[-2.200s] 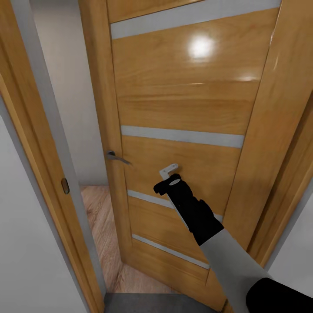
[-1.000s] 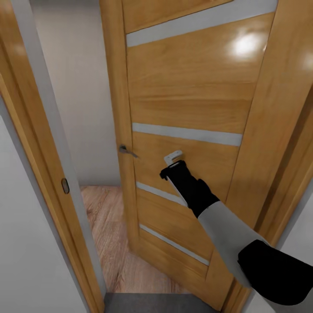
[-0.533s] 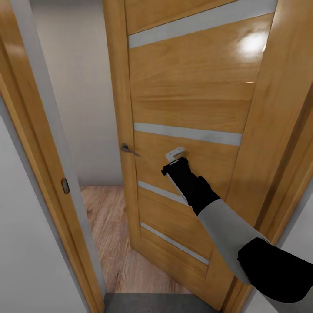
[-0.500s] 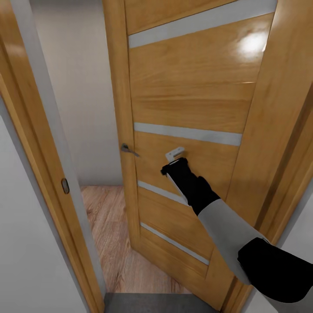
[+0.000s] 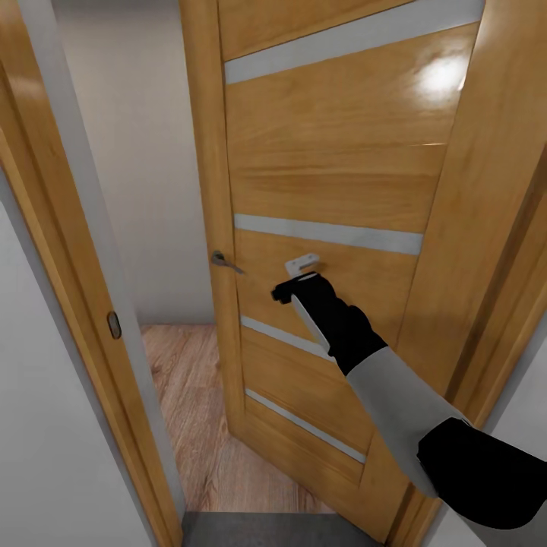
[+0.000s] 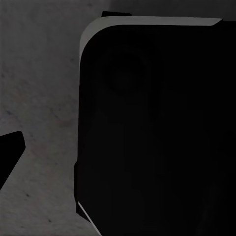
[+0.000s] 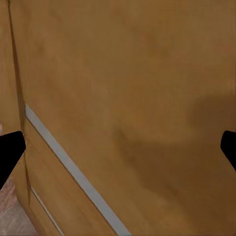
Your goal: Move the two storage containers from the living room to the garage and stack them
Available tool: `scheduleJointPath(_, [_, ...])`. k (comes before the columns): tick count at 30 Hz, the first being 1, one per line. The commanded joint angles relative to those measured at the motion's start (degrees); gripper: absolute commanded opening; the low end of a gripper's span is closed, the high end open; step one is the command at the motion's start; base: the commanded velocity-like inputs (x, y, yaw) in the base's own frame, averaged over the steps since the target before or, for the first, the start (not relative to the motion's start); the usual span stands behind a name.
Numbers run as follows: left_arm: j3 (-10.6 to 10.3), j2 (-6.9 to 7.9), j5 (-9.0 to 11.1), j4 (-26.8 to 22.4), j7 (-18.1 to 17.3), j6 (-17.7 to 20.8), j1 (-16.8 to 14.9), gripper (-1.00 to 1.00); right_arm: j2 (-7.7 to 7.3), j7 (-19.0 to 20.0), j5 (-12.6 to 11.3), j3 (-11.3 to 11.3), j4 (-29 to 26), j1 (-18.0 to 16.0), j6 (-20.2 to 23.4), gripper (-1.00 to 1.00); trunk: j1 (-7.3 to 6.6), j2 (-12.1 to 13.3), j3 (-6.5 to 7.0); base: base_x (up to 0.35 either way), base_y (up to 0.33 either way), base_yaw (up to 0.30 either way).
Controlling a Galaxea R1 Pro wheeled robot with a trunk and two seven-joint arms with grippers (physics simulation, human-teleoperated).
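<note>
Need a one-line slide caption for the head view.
Right gripper against half-open slatted honey-wood door, light wood-plank floor beyond.

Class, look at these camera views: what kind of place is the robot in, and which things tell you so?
Probably an indoor doorway in a home. A slatted wooden door stands ajar in its frame, with a lever handle. Light wood-plank flooring lies beyond, grey floor on the near side. The right tool is up against the door.

A strip of dark grey concrete floor fronts the doorway.
</note>
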Motion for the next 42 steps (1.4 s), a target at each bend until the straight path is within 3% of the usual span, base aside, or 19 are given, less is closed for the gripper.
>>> scheduleJointPath(1, [-0.01, -0.01, 0.44, -0.10, 0.08, -0.07, 0.03, 1.00, 0.00, -0.53, -1.51, 0.11, -0.05, -0.05, 0.11, 1.00, 0.00, -0.03, -0.05, 0.000, 0.000, 0.000])
scheduleJointPath(7, [-0.07, 0.06, 0.43, -0.10, 0.06, -0.05, 0.03, 1.00, 0.00, -0.38, -3.52, 0.18, -0.12, -0.05, 0.31, 1.00, 0.00, -0.03, -0.05, 0.000, 0.000, 0.000])
scheduleJointPath(22, [-0.35, 0.17, 0.23, 0.06, 0.08, 0.02, 0.03, 1.00, 0.00, -0.56, -4.54, 0.64, 0.24, -0.05, 0.05, 1.00, 0.00, -0.03, -0.05, 0.000, 0.000, 0.000])
scheduleJointPath(24, [-0.32, 0.13, 0.17, 0.07, 0.07, 0.02, 0.03, 1.00, 0.00, -1.99, -3.93, 2.45, 0.32, -0.05, -0.08, 1.00, 0.00, -0.03, -0.05, 0.000, 0.000, 0.000])
scheduleJointPath(26, [-0.23, 0.10, 0.29, 0.03, 0.10, 0.02, 0.03, 1.00, 0.00, -6.88, -3.08, 6.47, 0.39, -0.05, 0.10, 1.00, 0.00, -0.03, -0.05, 0.000, 0.000, 0.000])
scheduleJointPath(29, [-0.14, 0.08, 0.36, 0.00, 0.08, 0.02, 0.03, 1.00, 0.00, -11.97, -2.97, 8.59, 0.42, -0.08, 0.43, 1.00, 0.00, -0.03, -0.05, 0.000, 0.000, 0.000])
scheduleJointPath(33, [-0.10, 0.07, 0.37, -0.10, 0.13, 0.02, 0.03, 1.00, 0.00, -14.41, -2.97, 9.48, 1.14, -0.14, 0.70, 1.00, 0.00, -0.03, -0.05, 0.000, 0.000, 0.000])
scheduleJointPath(42, [-0.03, -0.02, 0.43, -0.15, 0.06, 0.02, 0.03, 1.00, 0.00, -15.42, -2.45, 9.76, 11.97, -4.17, -0.06, 1.00, 0.00, -0.03, -0.05, 0.000, 0.000, 0.000])
